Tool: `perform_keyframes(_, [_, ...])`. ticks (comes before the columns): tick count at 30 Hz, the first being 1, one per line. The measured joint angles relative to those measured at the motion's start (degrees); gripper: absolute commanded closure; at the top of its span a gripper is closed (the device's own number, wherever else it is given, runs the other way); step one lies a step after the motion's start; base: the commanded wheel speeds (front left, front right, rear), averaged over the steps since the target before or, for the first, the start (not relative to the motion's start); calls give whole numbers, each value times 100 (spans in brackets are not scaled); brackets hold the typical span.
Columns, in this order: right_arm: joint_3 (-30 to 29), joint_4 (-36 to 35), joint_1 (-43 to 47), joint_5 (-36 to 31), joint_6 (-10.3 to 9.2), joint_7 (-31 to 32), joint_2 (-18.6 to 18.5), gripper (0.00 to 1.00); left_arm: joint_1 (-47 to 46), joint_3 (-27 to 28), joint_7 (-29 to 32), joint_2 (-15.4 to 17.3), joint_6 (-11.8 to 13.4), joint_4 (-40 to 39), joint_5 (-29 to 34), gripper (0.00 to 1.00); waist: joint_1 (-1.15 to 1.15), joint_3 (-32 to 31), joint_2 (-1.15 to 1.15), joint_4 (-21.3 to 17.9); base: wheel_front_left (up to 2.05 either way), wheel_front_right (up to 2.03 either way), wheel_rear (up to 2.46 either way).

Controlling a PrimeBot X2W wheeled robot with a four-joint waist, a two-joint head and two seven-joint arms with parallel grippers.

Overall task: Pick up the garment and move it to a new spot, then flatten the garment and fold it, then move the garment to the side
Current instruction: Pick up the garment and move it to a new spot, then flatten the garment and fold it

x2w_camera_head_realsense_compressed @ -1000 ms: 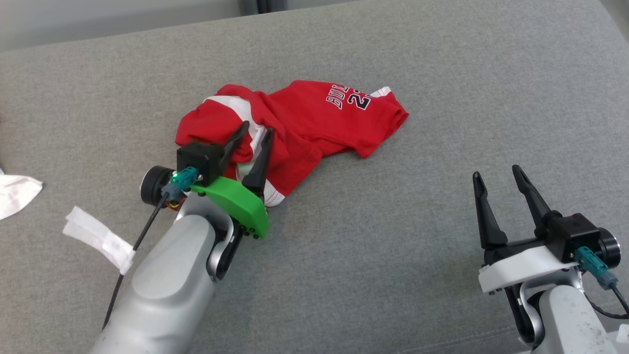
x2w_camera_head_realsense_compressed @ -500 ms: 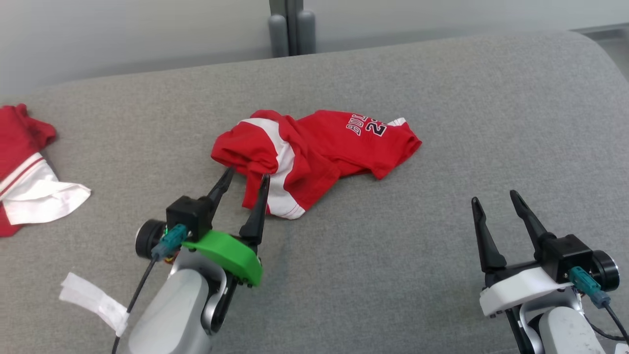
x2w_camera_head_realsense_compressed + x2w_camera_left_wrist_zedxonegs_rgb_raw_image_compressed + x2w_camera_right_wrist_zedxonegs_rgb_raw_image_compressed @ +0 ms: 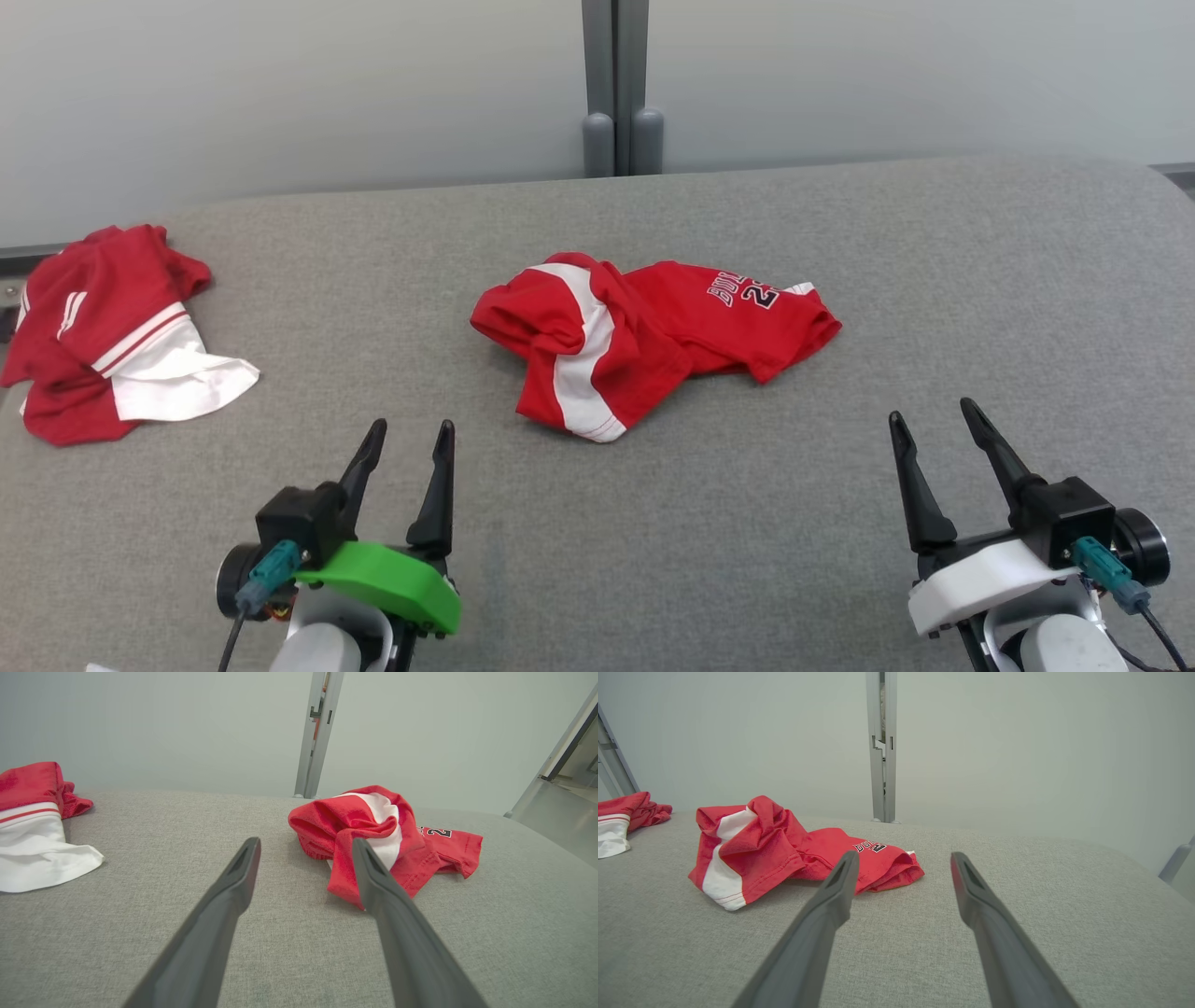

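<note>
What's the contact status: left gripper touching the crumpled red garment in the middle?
Apart. The head view shows a strip of bare grey cushion between the open left gripper and the garment.

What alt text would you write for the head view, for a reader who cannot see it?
A crumpled red and white garment lies in the middle of a grey padded surface, touched by neither claw. The left claw and right claw sit open at the lower corners. A second garment, also red and white, lies at far left.
</note>
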Motion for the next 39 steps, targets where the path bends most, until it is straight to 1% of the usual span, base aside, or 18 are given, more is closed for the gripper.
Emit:
perform_keyframes(6, [29,10,37,19,0,1,0,0,547,464,0,-114,1,-302,189,0,0,-93,0,62,0,0,0])
perform_keyframes(14, [42,42,137,54,0,0,0,0,1074,889,0,-218,31,-553,352,0,0,-136,0,37,0,0,0])
perform_keyframes(20, [34,135,176,96,0,0,0,0,1169,970,0,-237,30,-625,370,0,0,-151,0,36,0,0,0])
perform_keyframes(27, [76,220,179,137,0,0,0,0,1239,943,0,-242,63,-691,188,0,0,-162,0,2,0,0,0])
perform_keyframes(39, [43,280,175,177,0,0,0,0,1256,973,0,-243,82,-704,171,0,0,-187,0,48,0,0,0])
